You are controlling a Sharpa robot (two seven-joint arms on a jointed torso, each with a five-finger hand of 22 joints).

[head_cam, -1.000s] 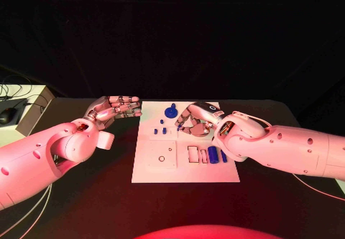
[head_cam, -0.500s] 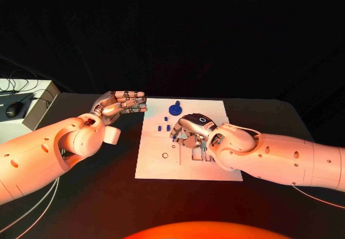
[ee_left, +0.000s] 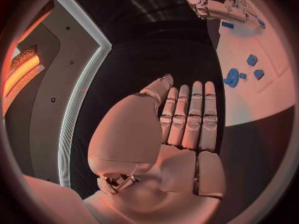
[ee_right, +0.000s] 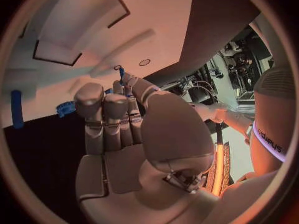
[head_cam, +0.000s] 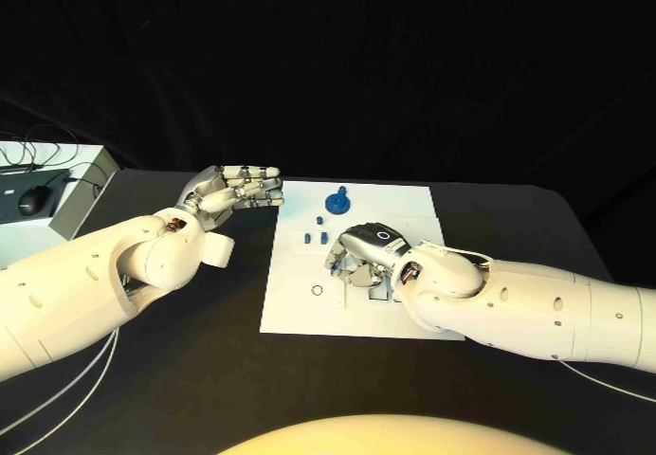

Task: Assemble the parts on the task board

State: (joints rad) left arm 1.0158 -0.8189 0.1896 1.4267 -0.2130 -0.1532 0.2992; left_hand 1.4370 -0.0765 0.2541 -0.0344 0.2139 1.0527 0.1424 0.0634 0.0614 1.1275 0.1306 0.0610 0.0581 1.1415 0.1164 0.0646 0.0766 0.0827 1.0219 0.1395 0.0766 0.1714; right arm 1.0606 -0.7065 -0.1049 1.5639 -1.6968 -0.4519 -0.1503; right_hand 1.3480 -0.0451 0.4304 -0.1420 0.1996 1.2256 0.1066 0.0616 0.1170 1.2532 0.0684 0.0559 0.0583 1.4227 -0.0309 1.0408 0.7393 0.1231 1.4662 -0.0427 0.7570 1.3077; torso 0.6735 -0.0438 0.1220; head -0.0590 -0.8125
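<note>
The white task board point(head_cam: 294, 308) lies mid-table. On its far end sit a round blue part point(head_cam: 337, 203) and a few small blue pieces point(head_cam: 316, 238). My right hand point(head_cam: 358, 254) hovers low over the board's middle, fingers curled. In the right wrist view a thin blue peg point(ee_right: 121, 73) sticks out between its thumb and fingertip, near a round hole point(ee_right: 144, 62) in the board. A blue cylinder point(ee_right: 17, 115) and the round part point(ee_right: 65, 108) also lie there. My left hand point(head_cam: 232, 190) floats by the board's far left corner, fingers point(ee_left: 194, 114) stretched side by side, holding nothing.
A grey box point(head_cam: 76, 185) with a mouse point(head_cam: 33, 199) on it stands at the table's left edge. White cables point(head_cam: 62, 403) trail beside my left arm. Bare black table point(head_cam: 191, 360) lies in front of the board and to its right.
The camera has shifted. My right hand has come from the board's far right towards its middle and dropped lower. The left hand has kept its place.
</note>
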